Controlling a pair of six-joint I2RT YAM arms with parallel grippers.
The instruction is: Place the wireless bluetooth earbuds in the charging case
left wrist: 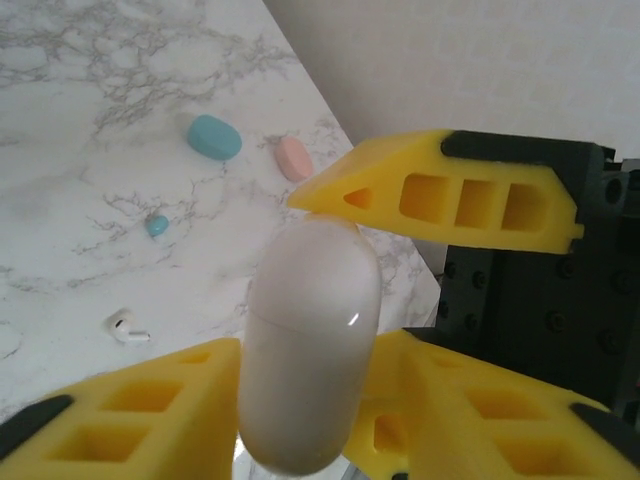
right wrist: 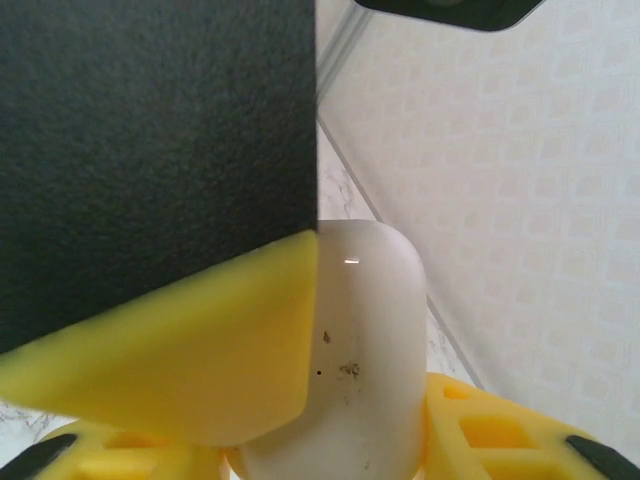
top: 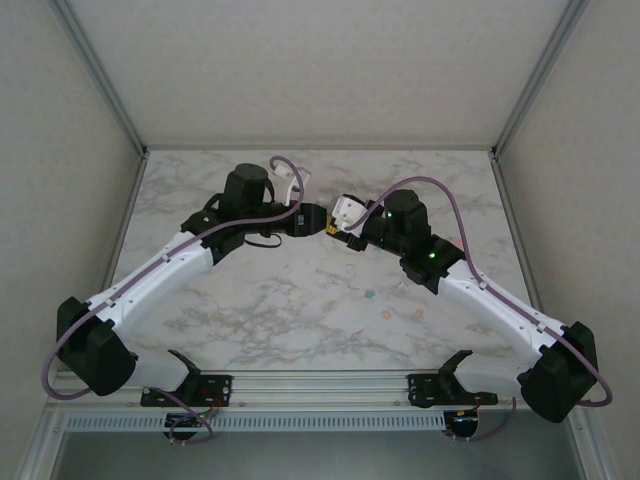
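Observation:
A white charging case (left wrist: 310, 350) stands closed and upright, held from both sides above the table's middle. My left gripper (left wrist: 315, 350) has its yellow fingers (left wrist: 120, 415) pressed against the case's lower half. My right gripper (right wrist: 320, 430) is shut on the same case (right wrist: 365, 360), and one of its fingers (left wrist: 440, 190) reaches in from above in the left wrist view. In the top view the left gripper (top: 316, 218) and right gripper (top: 336, 226) meet tip to tip. A white earbud (left wrist: 128, 328) and a teal earbud (left wrist: 157, 225) lie loose on the marble.
A teal case (left wrist: 214, 137) and a pink case (left wrist: 294, 158) lie on the marble table (top: 250, 290) beyond the earbuds. Small teal (top: 369, 296) and pink (top: 417, 314) pieces sit near the front right. Walls and a metal frame enclose the table.

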